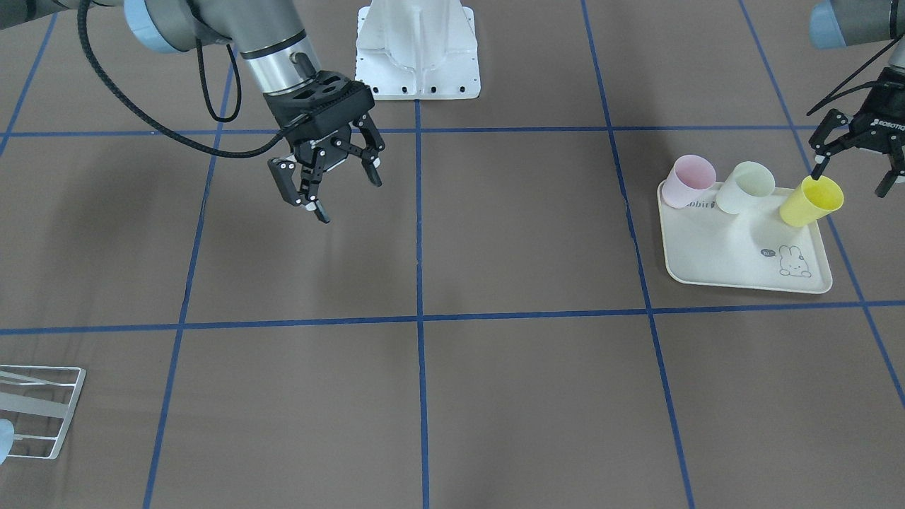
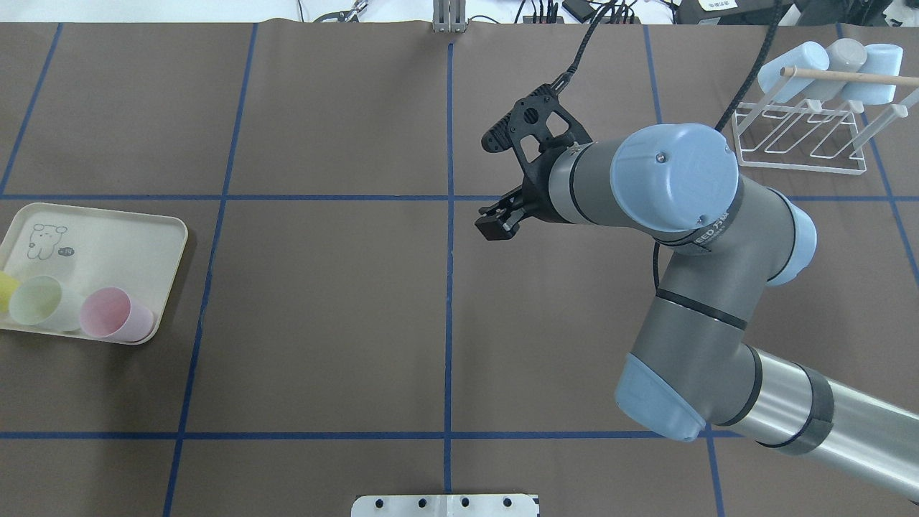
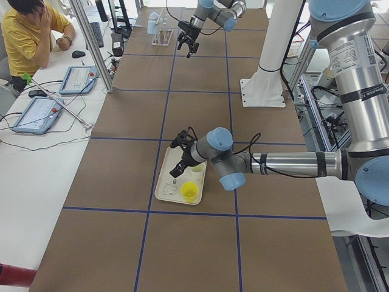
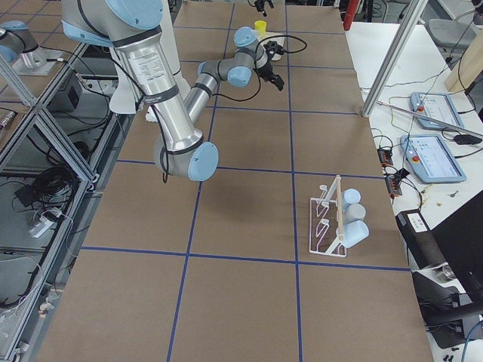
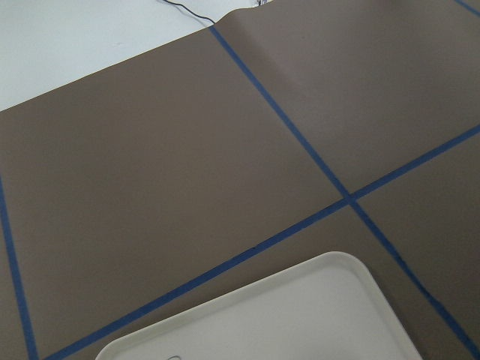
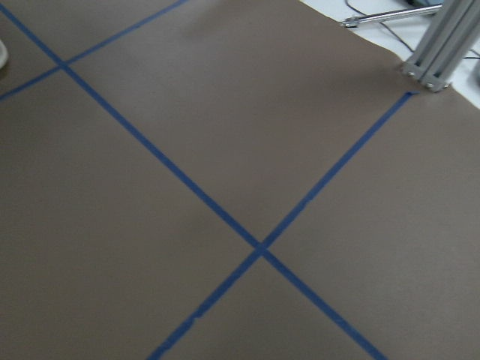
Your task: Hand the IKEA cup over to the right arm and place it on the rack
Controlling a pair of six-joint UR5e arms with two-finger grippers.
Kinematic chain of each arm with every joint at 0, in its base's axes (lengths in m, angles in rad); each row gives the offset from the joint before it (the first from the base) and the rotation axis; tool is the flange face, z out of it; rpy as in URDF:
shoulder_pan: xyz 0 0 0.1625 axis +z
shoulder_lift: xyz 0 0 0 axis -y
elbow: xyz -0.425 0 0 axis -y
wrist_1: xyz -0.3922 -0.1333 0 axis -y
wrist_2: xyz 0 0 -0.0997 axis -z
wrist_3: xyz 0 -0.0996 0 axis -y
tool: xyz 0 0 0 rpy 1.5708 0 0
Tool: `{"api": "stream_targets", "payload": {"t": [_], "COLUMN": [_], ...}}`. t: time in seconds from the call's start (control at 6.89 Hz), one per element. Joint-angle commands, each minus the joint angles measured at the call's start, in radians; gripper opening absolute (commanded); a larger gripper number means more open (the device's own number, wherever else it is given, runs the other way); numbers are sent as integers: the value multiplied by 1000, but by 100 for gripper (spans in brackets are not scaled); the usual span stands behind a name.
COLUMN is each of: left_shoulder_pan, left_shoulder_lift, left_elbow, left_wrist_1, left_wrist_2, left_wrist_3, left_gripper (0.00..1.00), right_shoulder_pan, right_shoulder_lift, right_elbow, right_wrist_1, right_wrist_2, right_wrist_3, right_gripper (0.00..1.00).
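Note:
Three IKEA cups stand upright on the cream tray (image 1: 735,265): pink (image 1: 693,180), pale green (image 1: 749,185) and yellow (image 1: 813,200). My left gripper (image 1: 848,182) hangs open well above the tray, holding nothing. Out over the middle of the table, my right gripper (image 1: 351,201) is raised and open, also empty. The white wire rack (image 2: 797,140) stands at the far right of the overhead view and holds several blue and grey cups on its pegs. The left wrist view shows only a corner of the tray (image 5: 300,315).
The white base mount (image 1: 418,49) sits at the robot's edge of the brown, blue-taped mat. A person (image 3: 27,33) sits at a side table with tablets beyond the mat. The right arm's elbow (image 2: 675,179) looms over the table's right half.

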Motion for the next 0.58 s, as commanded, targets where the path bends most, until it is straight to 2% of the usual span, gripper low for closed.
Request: {"api": "stream_targets", "payload": {"t": [0.0,0.29,0.44], "left_shoulder_pan": [0,6,11], "left_shoulder_lift": [2,-3,-6], "left_elbow": [209,266,274], "left_wrist_1": [-224,-266,-272], "left_wrist_2": [-3,5,5], "left_wrist_3": [-13,-42,-67], "left_gripper": [100,100,93], "right_shoulder_pan": [0,1,3], "right_shoulder_lift": [18,12,10], "right_elbow": [0,0,0], "right_wrist_1": [1,4,4], "right_wrist_2": [91,91,88], "right_wrist_3": [32,29,28], "right_gripper": [100,100,100]}}
